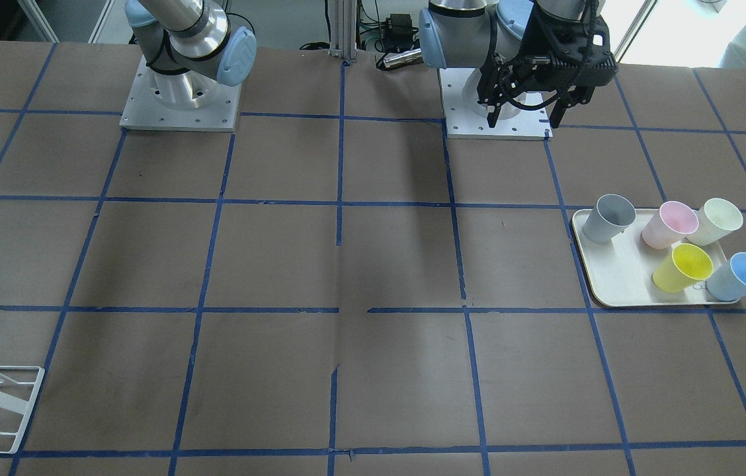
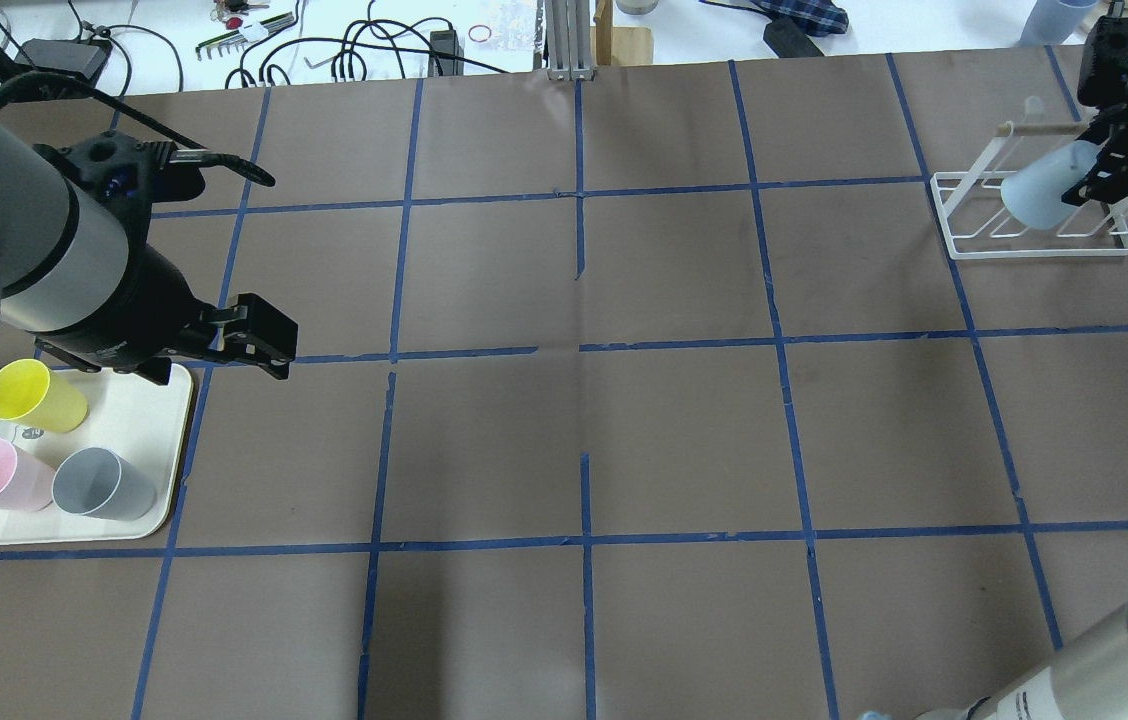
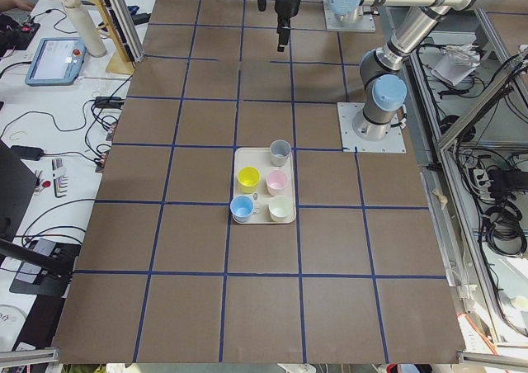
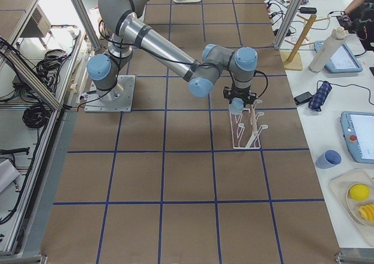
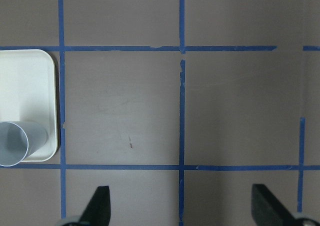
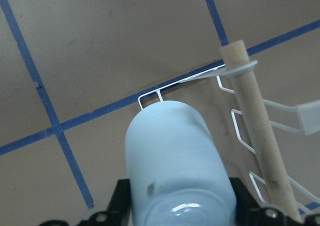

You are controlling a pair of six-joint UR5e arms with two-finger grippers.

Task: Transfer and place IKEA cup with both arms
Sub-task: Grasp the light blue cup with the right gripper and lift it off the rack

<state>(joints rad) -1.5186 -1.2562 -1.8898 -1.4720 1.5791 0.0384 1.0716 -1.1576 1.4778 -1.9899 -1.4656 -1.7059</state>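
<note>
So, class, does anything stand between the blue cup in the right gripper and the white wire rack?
Nothing visible does. The right gripper holds the blue cup just above the white wire rack, beside its wooden peg.

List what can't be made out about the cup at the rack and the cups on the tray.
1. Whether the cup is seated on the rack: in the right wrist view the cup's own wall hides this; overhead, the right hand covers part.
2. Cup and rack, front view: cut off by the left edge.
3. Blue cup on the tray, overhead: mostly behind the left arm.
4. Side views: the grip is too small to judge.
</note>
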